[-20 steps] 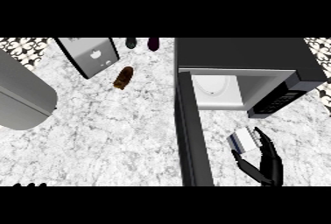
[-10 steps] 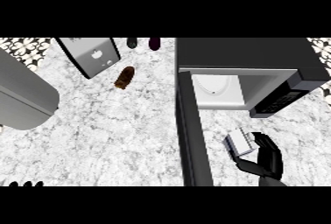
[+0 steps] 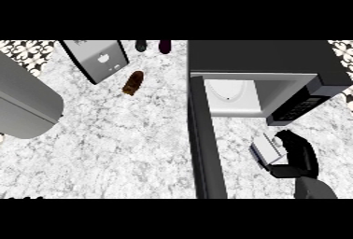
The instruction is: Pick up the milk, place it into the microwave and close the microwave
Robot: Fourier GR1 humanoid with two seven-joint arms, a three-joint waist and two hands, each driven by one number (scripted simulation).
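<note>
Milk, a small white rectangular carton point(image 3: 265, 149), is held in front of the open microwave, just below its cavity and to the right of the open door. The carton is clasped by the black right hand point(image 3: 298, 156), whose fingers are curled round its right side. The left hand is barely seen at the lower left edge, and its fingers cannot be judged.

The black boxy microwave point(image 3: 265, 58) is set at the upper right of the white marbled tabletop point(image 3: 124, 144), with its pale cavity point(image 3: 234, 95) exposed and a white round plate point(image 3: 226, 91) lying inside. The dark door point(image 3: 207, 149) is swung out toward the viewer.

Trouble is judged most likely at the cavity mouth: the carton could be caught on the dark control panel point(image 3: 300, 107) at the right of the opening, or tipped over on the plate if it is released tilted. The door edge, just beside the carton, could also be knocked.

Well apart to the left, a brown oblong item point(image 3: 133, 83), a tilted grey panel point(image 3: 96, 58), two small dark bottles point(image 3: 153, 45) and a large grey curved object point(image 3: 24, 105) are seen; none is in the way.
</note>
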